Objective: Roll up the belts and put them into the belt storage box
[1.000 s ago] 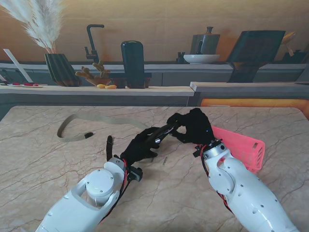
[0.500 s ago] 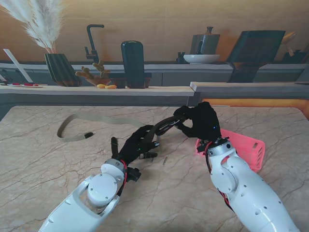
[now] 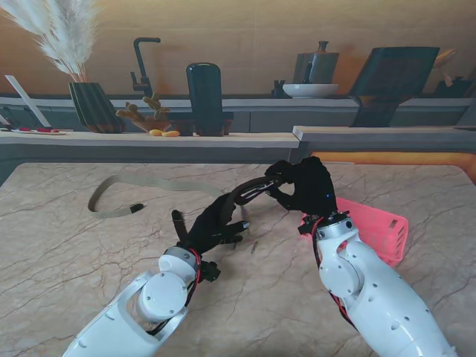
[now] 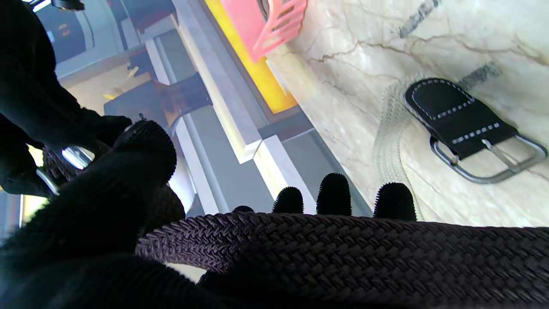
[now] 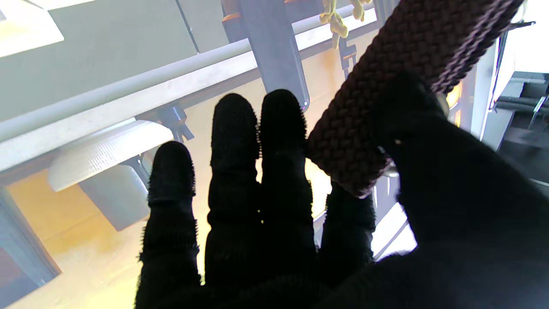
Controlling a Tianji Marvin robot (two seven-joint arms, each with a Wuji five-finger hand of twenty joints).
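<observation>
Dark braided belt held between both hands above the worktop

The right hand [image 3: 306,190] pinches the dark braided belt [image 3: 249,195] at its buckle end; the left hand [image 3: 212,227] grips it lower down. The pink storage box [image 3: 379,227] sits just beside the right wrist. No readable writing.

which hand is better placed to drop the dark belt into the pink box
Right, probably. The right hand pinches the end of the dark braided belt and hangs right beside the pink box. The left hand also holds the belt, but sits farther left, away from the box.
</observation>
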